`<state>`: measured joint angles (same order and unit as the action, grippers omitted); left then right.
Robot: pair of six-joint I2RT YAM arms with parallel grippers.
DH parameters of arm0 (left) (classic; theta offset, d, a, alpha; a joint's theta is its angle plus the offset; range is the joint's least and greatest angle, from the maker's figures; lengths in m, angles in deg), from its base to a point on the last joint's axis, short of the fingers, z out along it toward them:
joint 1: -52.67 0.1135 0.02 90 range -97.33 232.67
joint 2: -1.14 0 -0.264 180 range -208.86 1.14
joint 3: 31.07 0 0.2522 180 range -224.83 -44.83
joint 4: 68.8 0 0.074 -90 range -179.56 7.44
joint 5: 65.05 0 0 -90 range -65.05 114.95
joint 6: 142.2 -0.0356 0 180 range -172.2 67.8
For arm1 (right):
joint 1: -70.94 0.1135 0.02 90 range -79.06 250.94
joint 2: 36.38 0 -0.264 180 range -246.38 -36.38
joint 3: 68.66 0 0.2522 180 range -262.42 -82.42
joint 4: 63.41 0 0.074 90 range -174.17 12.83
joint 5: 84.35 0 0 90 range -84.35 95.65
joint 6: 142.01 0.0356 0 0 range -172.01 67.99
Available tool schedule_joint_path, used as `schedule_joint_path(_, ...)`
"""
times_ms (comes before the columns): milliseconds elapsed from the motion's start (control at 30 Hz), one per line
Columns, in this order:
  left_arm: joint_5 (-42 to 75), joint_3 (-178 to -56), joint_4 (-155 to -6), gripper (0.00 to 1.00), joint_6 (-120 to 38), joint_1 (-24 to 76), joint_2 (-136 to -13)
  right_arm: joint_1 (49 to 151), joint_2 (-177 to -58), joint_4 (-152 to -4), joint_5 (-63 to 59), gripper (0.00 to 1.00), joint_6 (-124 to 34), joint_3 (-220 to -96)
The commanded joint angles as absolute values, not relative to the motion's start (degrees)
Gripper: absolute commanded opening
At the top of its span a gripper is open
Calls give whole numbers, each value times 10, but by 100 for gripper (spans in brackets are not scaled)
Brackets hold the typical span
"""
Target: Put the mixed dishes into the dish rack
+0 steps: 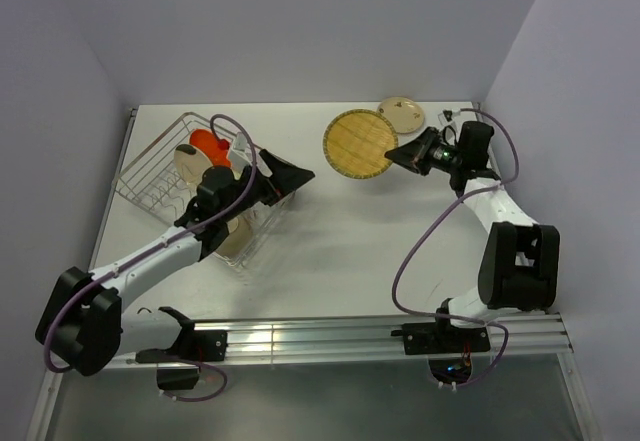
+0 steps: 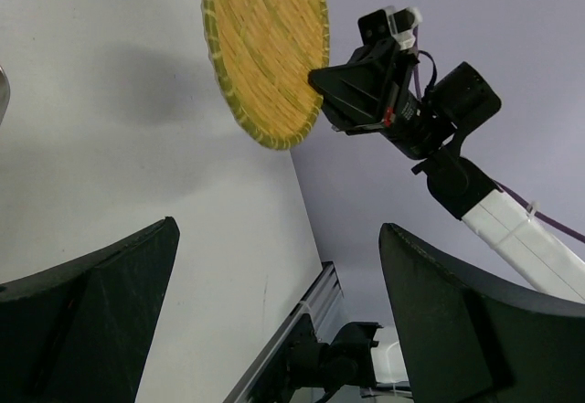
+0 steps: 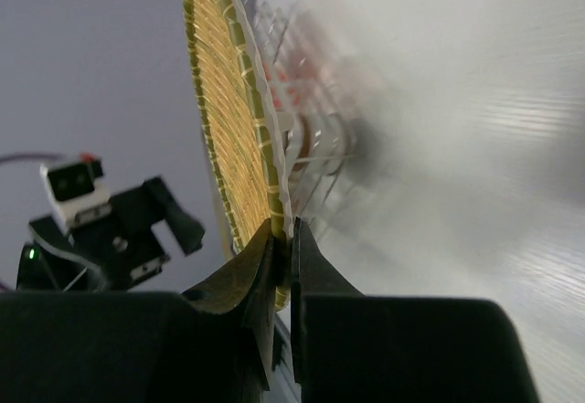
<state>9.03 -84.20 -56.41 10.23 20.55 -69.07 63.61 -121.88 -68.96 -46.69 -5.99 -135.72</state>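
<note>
The job looks partly done. The rectangular silver wire dish rack [image 1: 150, 176] sits at the left of the white bench [image 1: 330, 251] and already holds the orange round plate [image 1: 208, 144], standing on edge, with a cream round dish [image 1: 190, 163] just beside it. Another pale dish shows at the near end of the rack, under the left arm. That arm covers much of the basket, so I cannot tell what else is inside.

The round tan woven-look plate [image 1: 358, 143] is the piece in hand. The right claw [image 1: 400, 151] is pinching it at its right rim, fingers pressed together on the edge, as the right wrist view shows plainly [image 3: 283, 238]. Its shadow on the bench in the left wrist view suggests it is raised clear of the surface. It hangs right of centre, well apart from the rack, so it has yet to be carried across and slotted between the prongs.

The left claw [image 1: 290, 173] is spread wide and holds nothing, hovering by the rack's right side and pointed toward the woven plate [image 2: 265, 47].

A small cream patterned plate [image 1: 402, 113] lies flat at the far edge of the bench, not yet loaded. No mug, glasses, bowl or metal cup can be made out anywhere
</note>
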Motion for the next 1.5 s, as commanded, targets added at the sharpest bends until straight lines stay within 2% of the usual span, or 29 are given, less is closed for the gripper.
schedule_joint_path(0,68,-875,-519,98,102,202,-704,676,-1180,-646,-528,0,-65,-1387)
schedule_joint_path(267,62,-890,-526,95,90,203,-733,754,-1152,-652,-553,0,-93,-1398)
schedule_joint_path(433,67,-899,-551,84,74,202,-733,771,-1143,-646,-553,0,-93,-1394)
schedule_joint_path(533,66,-900,-556,65,70,202,-730,774,-1143,-654,-551,0,-102,-1394)
schedule_joint_path(733,55,-911,-573,36,58,202,-734,779,-1146,-664,-543,0,-117,-1390)
schedule_joint_path(767,54,-911,-573,26,58,202,-733,778,-1147,-669,-543,0,-122,-1391)
schedule_joint_path(800,53,-911,-572,22,55,203,-732,780,-1149,-672,-544,0,-129,-1393)
schedule_joint_path(833,49,-911,-572,11,53,202,-731,780,-1149,-678,-544,0,-134,-1394)
schedule_joint_path(900,49,-910,-572,0,46,202,-727,782,-1149,-691,-546,0,-163,-1396)
schedule_joint_path(1000,50,-906,-579,0,27,202,-712,786,-1150,-719,-556,4,-216,-1406)
schedule_joint_path(1100,44,-900,-586,0,4,202,-693,790,-1153,-751,-567,18,-280,-1421)
schedule_joint_path(1167,35,-893,-587,0,-6,202,-684,791,-1157,-760,-582,32,-307,-1430)
schedule_joint_path(1233,20,-888,-587,0,-14,202,-674,796,-1165,-768,-600,39,-333,-1445)
schedule_joint_path(1367,9,-870,-584,0,-16,202,-661,808,-1184,-781,-618,47,-368,-1469)
schedule_joint_path(1467,9,-860,-578,0,-14,202,-653,818,-1199,-788,-625,48,-377,-1491)
